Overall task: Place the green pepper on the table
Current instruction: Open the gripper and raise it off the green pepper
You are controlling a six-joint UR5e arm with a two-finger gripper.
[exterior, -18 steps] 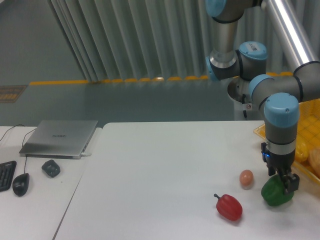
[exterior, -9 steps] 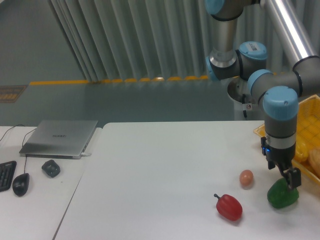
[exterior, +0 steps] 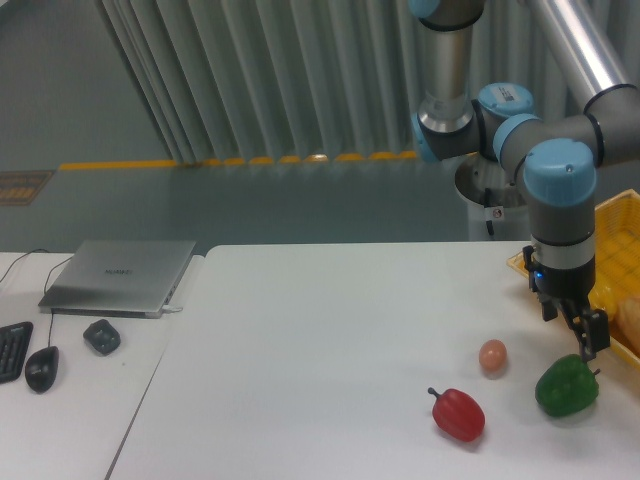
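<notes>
Now my end effector (exterior: 580,335) hangs well above the glossy dark-green bell pepper (exterior: 567,389), at its upper right, with nothing held between the fingers; how far apart they stand I cannot tell from this angle. That lumpy, rounded pepper sits on the large white rectangular tabletop (exterior: 330,340), near the right edge and toward the near side. To its left lies a smooth red bell pepper (exterior: 459,414) with a dark stem pointing up and left, well apart from the green one. Between the two and a little farther back rests a small pinkish-brown egg (exterior: 492,356). At the far right edge a yellow plastic tray (exterior: 615,215) shows behind my wrist. On the adjoining white desk (exterior: 80,400) to the left are a closed silver laptop (exterior: 120,276), a dark computer mouse (exterior: 41,368), a small dark grey object (exterior: 101,336) beside it, and the corner of a black keyboard (exterior: 12,350).
</notes>
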